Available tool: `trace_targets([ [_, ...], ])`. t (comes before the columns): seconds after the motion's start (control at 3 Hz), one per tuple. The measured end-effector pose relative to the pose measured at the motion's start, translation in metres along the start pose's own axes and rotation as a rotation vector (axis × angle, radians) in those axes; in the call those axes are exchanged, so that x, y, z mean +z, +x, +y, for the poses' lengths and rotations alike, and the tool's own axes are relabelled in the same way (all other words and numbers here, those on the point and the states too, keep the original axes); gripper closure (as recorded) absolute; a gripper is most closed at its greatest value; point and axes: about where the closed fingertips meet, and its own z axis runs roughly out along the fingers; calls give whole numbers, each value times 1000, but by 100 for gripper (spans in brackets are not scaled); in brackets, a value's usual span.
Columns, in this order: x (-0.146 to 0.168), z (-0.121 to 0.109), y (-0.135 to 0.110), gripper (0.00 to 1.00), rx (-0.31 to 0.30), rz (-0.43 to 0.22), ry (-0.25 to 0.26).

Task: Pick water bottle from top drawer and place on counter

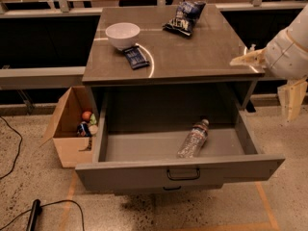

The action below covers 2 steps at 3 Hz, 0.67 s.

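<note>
Our gripper (263, 88) hangs off the counter (192, 47)'s right edge, jaws spread wide, holding nothing; we lose the arm (288, 52) past the frame.

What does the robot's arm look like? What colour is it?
The arm is a fat, rounded white shell, smooth like a big egg. Its end effector, at the picture's right edge beside the open top drawer, is made of pale cream, flat pointy pieces. No cables show.
</note>
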Motion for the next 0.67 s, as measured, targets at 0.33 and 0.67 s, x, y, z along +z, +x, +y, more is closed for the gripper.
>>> trace_targets([
  [0.33,5,0,-2,0,-100,-2,-2],
  [0.67,4,0,-2,0,-100,-2,-1],
])
